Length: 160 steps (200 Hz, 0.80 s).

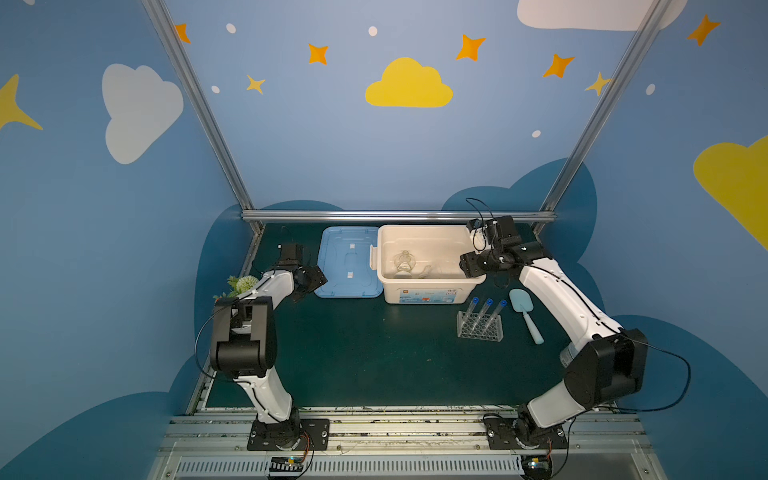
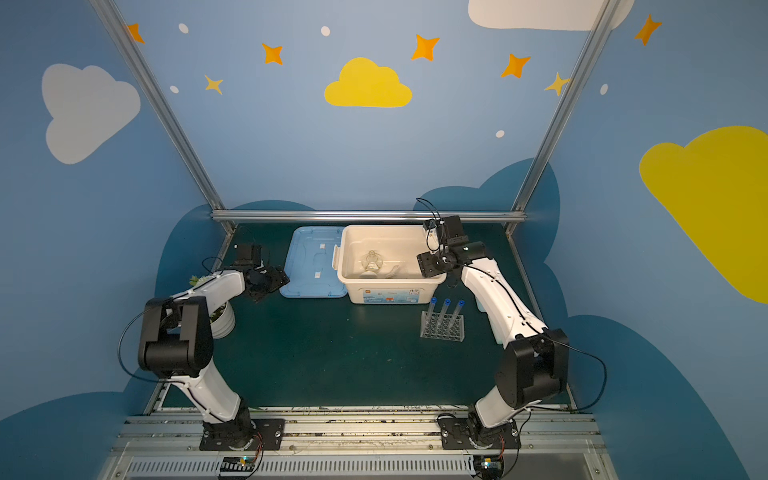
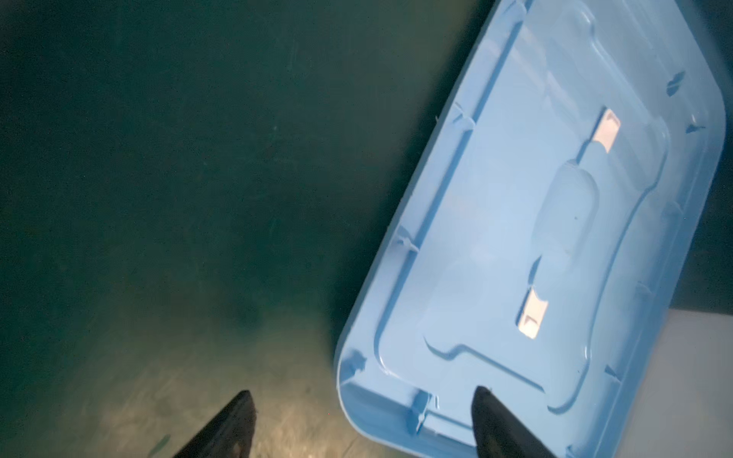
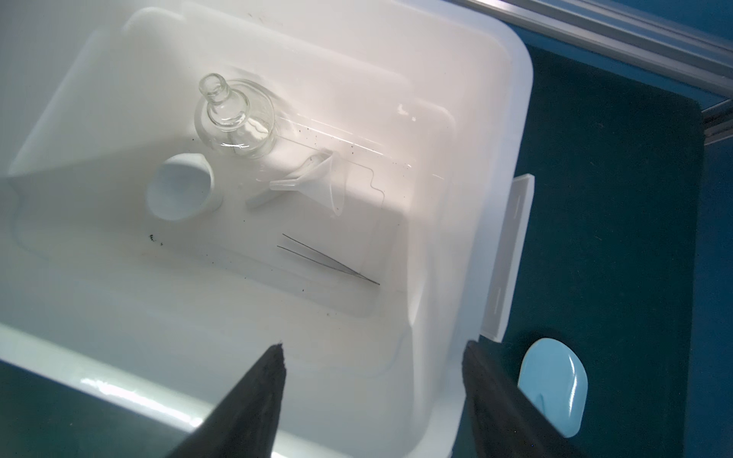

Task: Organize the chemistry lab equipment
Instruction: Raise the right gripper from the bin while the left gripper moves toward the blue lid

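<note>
The white bin [image 1: 428, 293] stands open at the back. A clear flask [image 4: 234, 119] stands upright inside it, beside a small upright white cup [image 4: 180, 192], a clear funnel [image 4: 317, 182] and a pair of thin tweezers [image 4: 329, 259]. My right gripper [image 4: 373, 344] hangs open and empty over the bin's right end [image 1: 471, 266]. In front of the bin, three blue-capped test tubes [image 1: 484, 311] lean in the clear rack [image 1: 480, 328]. My left gripper [image 3: 361, 390] is open and empty, low over the mat at the near left corner of the blue lid [image 3: 515, 238].
The blue lid [image 1: 347, 264] lies flat on the mat, touching the bin's left side. A light blue scoop [image 1: 525, 318] lies to the right of the rack. A potted flower plant [image 2: 220, 320] stands at the left, partly hidden behind the left arm.
</note>
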Motion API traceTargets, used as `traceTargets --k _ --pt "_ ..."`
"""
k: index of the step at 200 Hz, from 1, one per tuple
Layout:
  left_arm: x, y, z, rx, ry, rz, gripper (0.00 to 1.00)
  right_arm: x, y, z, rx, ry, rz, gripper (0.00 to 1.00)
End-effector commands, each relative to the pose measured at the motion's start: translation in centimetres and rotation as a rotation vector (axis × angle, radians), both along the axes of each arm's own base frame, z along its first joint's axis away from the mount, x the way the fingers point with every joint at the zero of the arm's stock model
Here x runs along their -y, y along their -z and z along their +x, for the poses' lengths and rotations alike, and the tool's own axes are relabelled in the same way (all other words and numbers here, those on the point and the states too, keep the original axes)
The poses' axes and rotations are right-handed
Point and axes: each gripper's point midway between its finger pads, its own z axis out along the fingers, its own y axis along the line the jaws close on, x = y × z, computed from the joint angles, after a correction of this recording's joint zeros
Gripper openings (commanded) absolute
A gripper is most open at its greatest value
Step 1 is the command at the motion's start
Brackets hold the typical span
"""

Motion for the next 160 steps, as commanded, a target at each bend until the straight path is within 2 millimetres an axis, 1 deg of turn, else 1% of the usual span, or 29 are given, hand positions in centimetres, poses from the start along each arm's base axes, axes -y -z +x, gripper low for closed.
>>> traceTargets --k 1,24,51,61,101,116,135,160 --pt "0.0 1.2 0.1 -0.062 0.075 0.006 0.79 0.5 -1.6 -0.3 0.055 0.013 0.046 0.71" --pt "-0.4 1.5 1.3 -0.056 0.084 0.028 0.69 1.2 -2.3 -0.7 0.083 0.028 0.07 0.72" --pt "-0.9 1.9 2.0 -0.08 0.106 0.065 0.57 1.8 -2.7 -1.3 0.097 0.035 0.077 0.72" --pt "-0.8 2.0 2.2 -0.081 0.12 0.072 0.53 2.0 -2.7 -1.4 0.098 0.036 0.074 0.72" --pt "-0.8 2.5 2.8 -0.102 0.144 0.09 0.54 2.6 -2.4 -1.7 0.09 0.046 0.074 0.72" --pt "-1.0 2.0 3.5 -0.089 0.142 0.109 0.57 2.6 -2.5 -1.8 0.088 0.043 0.078 0.73" --pt "-1.1 1.3 4.4 -0.075 0.151 0.116 0.57 2.8 -2.5 -1.9 0.09 0.047 0.079 0.73" --pt "-1.4 1.2 5.5 -0.088 0.156 0.129 0.57 2.9 -2.4 -2.0 0.089 0.051 0.083 0.72"
